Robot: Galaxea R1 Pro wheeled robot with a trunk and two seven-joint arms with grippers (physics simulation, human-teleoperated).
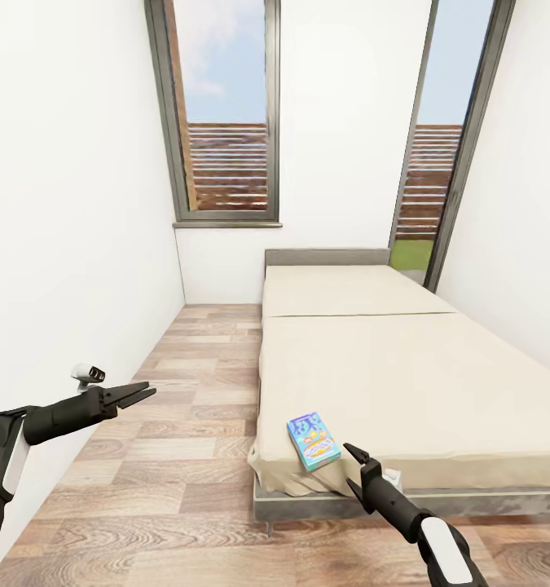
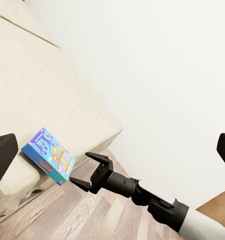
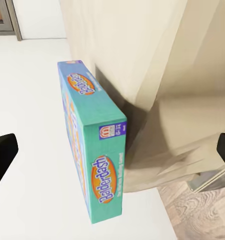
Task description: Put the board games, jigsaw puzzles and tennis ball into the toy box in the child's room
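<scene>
My right gripper (image 1: 354, 456) is the closest thing to me, low down by the foot of the bed (image 1: 437, 383). Its two fingers are spread apart and hold nothing. Just past its tip lies the board game (image 1: 313, 441), a flat blue box on the bed's near corner, close to the edge. The box's long side runs away from me, up the bed and a bit to the left. My left gripper (image 1: 138, 395) hangs out over the wood floor (image 1: 201, 383), well apart from the box. Its fingers are spread wide apart and hold nothing. So my right arm is much nearer, and I think it should do the grab. Far back are two tall windows (image 1: 226, 114).
</scene>
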